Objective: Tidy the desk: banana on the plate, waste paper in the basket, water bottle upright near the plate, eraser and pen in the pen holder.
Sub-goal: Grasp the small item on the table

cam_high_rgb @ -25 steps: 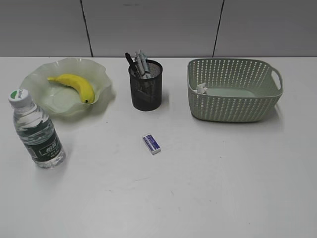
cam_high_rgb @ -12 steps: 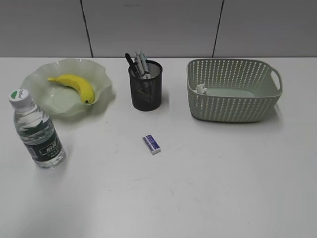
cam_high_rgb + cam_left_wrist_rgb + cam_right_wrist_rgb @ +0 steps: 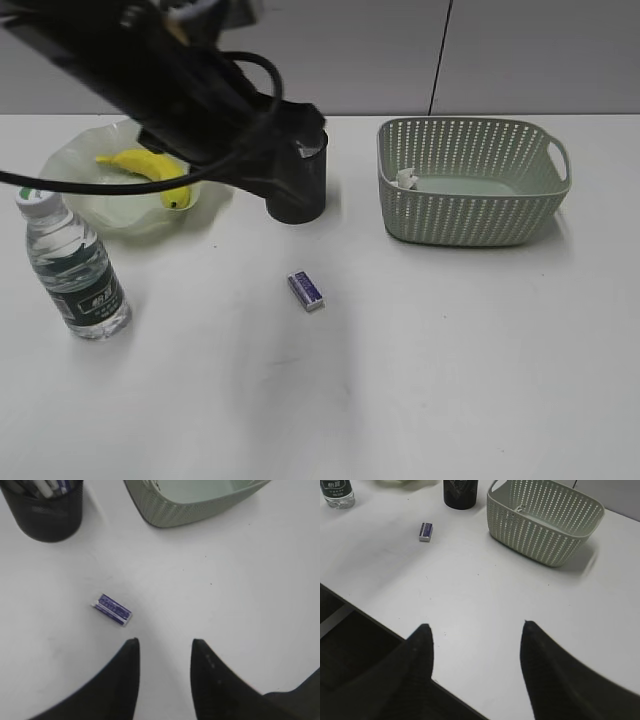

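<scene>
Left arm swung into the exterior view over the pen holder (image 3: pixel 297 185), absent a moment earlier. The left gripper (image 3: pixel 162 652) was spread and empty, with the eraser (image 3: pixel 112 610) on the desk (image 3: pixel 450 350) just ahead-left of its tips. The right gripper (image 3: pixel 476 632) hung open, well back. Eraser pickup looked next; the rest seemed done.

One banana (image 3: pixel 150 166) is lying on one plate (image 3: pixel 75 190). One water bottle (image 3: pixel 72 265) is standing on the desk (image 3: pixel 450 350), and one eraser (image 3: pixel 306 290) is lying there. One basket (image 3: pixel 470 180) is holding one wad of waste paper (image 3: pixel 405 179). One pen holder (image 3: pixel 42 507) is holding several pens (image 3: pixel 47 486), too bunched for counting.
</scene>
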Controlling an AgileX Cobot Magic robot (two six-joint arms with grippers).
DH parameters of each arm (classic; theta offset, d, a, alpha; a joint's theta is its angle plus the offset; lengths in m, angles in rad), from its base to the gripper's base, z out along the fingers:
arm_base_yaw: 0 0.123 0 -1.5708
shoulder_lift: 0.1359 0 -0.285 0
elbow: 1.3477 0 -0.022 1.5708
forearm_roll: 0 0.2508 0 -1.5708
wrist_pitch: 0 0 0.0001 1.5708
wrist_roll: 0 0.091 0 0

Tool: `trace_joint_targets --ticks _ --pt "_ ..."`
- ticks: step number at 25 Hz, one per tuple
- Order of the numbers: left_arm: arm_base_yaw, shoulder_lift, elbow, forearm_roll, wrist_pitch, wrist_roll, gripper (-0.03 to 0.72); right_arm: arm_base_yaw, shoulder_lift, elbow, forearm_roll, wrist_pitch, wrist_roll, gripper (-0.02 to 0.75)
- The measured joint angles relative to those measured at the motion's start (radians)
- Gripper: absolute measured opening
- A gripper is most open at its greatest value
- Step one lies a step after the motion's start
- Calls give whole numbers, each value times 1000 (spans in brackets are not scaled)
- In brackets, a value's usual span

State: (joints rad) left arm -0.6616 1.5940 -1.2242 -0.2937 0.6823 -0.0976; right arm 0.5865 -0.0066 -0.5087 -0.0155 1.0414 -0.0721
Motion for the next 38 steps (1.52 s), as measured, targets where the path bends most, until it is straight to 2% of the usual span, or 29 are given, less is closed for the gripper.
trace_joint_targets --ticks 3,5,10,14,24,27,30,38 --pt "-27 180 -159 77 124 -241 260 0 0 0 0 0 0 446" --pt "-33 290 -260 113 215 -351 279 0 0 0 0 0 0 446" --pt "-33 480 -408 142 320 -515 389 0 0 0 0 0 0 446" --pt "-33 565 -458 146 331 -563 435 0 0 0 0 0 0 446" --pt "-30 675 -470 195 301 -591 428 0 0 0 0 0 0 446" --pt "-25 689 -470 198 280 -594 344 0 0 0 0 0 0 446" --pt "-25 692 -470 198 257 -596 171 0 0 0 0 -1 0 446" --pt "-25 635 -470 163 267 -595 176 0 0 0 0 -1 0 446"
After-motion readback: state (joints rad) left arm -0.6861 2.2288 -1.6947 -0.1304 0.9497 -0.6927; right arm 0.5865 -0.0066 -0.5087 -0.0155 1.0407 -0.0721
